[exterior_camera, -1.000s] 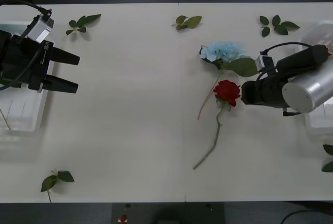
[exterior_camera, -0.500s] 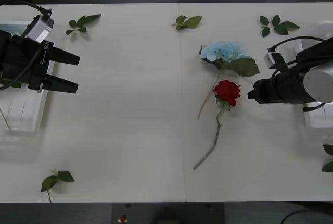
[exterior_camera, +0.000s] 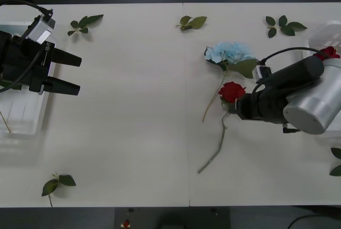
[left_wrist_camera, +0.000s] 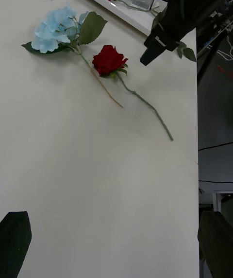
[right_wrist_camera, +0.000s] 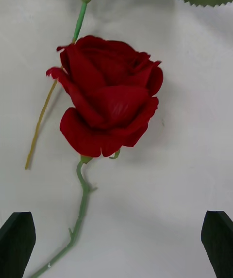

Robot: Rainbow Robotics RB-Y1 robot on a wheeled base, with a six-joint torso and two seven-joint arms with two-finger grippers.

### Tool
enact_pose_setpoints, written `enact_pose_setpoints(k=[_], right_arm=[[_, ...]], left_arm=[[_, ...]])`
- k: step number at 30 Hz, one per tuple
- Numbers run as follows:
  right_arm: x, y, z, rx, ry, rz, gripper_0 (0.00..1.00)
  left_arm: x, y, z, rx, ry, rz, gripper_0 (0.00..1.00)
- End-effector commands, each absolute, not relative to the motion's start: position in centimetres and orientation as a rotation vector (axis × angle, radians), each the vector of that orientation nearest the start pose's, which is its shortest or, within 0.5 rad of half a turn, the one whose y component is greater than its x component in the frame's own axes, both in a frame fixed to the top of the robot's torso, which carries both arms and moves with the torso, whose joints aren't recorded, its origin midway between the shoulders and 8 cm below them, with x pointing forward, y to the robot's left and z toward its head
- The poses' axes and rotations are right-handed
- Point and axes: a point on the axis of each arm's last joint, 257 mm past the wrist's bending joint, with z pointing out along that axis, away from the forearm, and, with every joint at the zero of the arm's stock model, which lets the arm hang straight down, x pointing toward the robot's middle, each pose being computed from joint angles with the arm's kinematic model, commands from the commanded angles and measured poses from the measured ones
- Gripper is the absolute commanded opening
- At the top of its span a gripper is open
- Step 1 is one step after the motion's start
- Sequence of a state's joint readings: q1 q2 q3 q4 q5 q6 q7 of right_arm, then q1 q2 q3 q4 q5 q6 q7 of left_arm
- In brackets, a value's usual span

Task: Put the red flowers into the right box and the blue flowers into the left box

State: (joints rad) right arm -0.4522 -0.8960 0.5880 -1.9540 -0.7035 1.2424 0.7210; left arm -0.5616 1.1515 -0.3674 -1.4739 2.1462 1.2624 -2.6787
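Returning from the right box [exterior_camera: 327, 37] to hover at the rose [exterior_camera: 232, 91] on the desk [exterior_camera: 133, 106], right end effector [exterior_camera: 238, 107] fingers apart; pickup next. Left end effector [exterior_camera: 72, 73] parked, spread.

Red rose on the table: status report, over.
Right gripper at the red rose, jaws open, no grasp yet. Left gripper open, parked over the left box. Blue flower lies close beside the rose, stems side by side.
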Motion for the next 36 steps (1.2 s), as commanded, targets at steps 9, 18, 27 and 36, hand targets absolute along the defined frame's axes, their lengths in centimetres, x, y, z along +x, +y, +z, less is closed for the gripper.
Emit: enact_pose_setpoints(k=[9, 18, 27, 36], right_arm=[[46.8, -15.7, -27.7, 0.317, 2.509, 0.291, 1.0], [48.1, -15.1, -29.4, 0.36, 2.502, 0.262, 1.0], [48.7, -16.0, -30.9, 0.385, 2.514, 0.215, 1.0], [49.4, -15.8, -31.7, 0.397, 2.532, 0.198, 1.0]], left_arm=[[43.9, 20.7, -8.9, 1.393, 1.756, -0.731, 1.0], [43.9, 20.7, -8.9, 1.393, 1.756, -0.731, 1.0], [43.9, 20.7, -8.9, 1.393, 1.756, -0.731, 1.0], [43.9, 20.7, -8.9, 1.393, 1.756, -0.731, 1.0]])
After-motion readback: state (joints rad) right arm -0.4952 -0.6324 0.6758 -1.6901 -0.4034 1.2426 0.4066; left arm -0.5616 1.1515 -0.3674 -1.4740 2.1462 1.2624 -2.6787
